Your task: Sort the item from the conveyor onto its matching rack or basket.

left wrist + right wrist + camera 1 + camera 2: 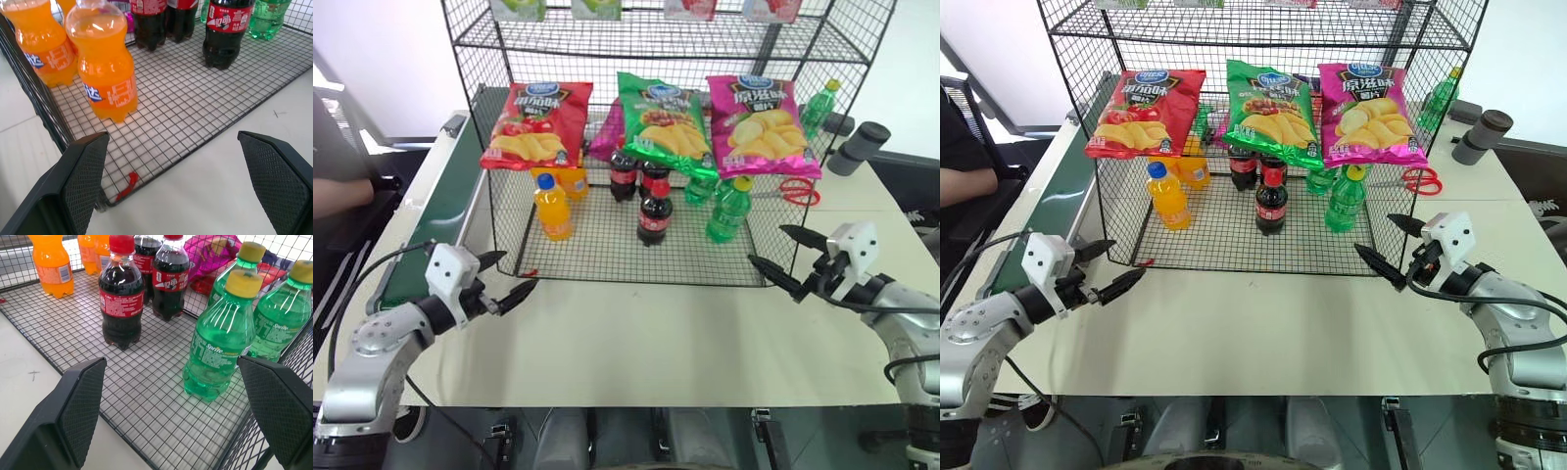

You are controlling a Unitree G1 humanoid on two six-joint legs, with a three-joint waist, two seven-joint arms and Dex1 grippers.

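- Left end effector: fingers spread wide, holding nothing, hovering over the counter just off the rack's near-left corner.
- Right end effector: fingers likewise spread wide and empty, hovering near the rack's near-right corner.
- Conveyor: runs along the counter's left edge; no bottle is visible on the exposed stretch of belt.
- Rack: its bottom mesh tier carries all the drinks but one green bottle.
- Cola bottle: upright, long axis vertical, nearest of its kind to the front edge, standing on the mesh roughly mid-tier. It lies ahead of both end effectors, between them; judged slightly nearer the right arm.
- Count: three cola bottles, the other two behind the front one; at least two orange-drink bottles at the left; three green bottles inside the rack, a fourth standing beyond it at the right.
- Crisp bags on the front: one red, one green, one pink.
- Judgement: the cola appears already sorted.
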